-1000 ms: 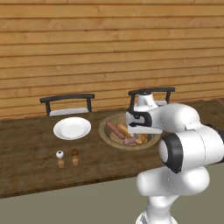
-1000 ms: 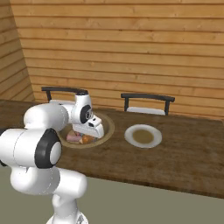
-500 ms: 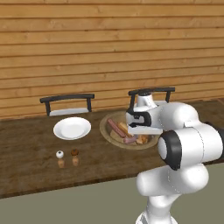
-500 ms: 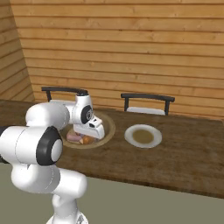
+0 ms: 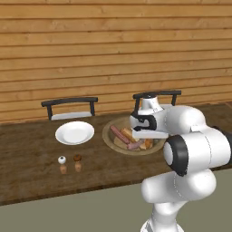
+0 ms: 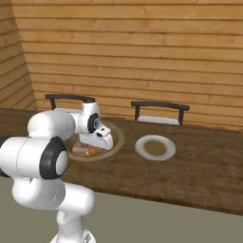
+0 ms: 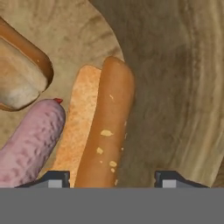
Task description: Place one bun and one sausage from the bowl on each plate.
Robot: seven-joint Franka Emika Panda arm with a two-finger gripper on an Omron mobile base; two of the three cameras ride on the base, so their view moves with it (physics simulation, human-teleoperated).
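One golden-brown split bun [image 7: 103,131] lies between the end effector [image 7: 113,179] tips, grip unclear

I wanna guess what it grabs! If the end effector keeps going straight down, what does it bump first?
Probably the bun lying in the bowl, right between the end effector's fingertips.

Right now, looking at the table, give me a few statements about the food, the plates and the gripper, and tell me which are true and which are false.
1. The plate beside the bowl is bare. True.
2. A sausage lies on that plate. False: it lies in the bowl.
3. The gripper is down in the bowl with a bun between its fingertips. True.
4. Two shakers stand on the table near the plate. True.
5. The gripper has lifted the bun clear of the bowl. False: the bun lies in the bowl.
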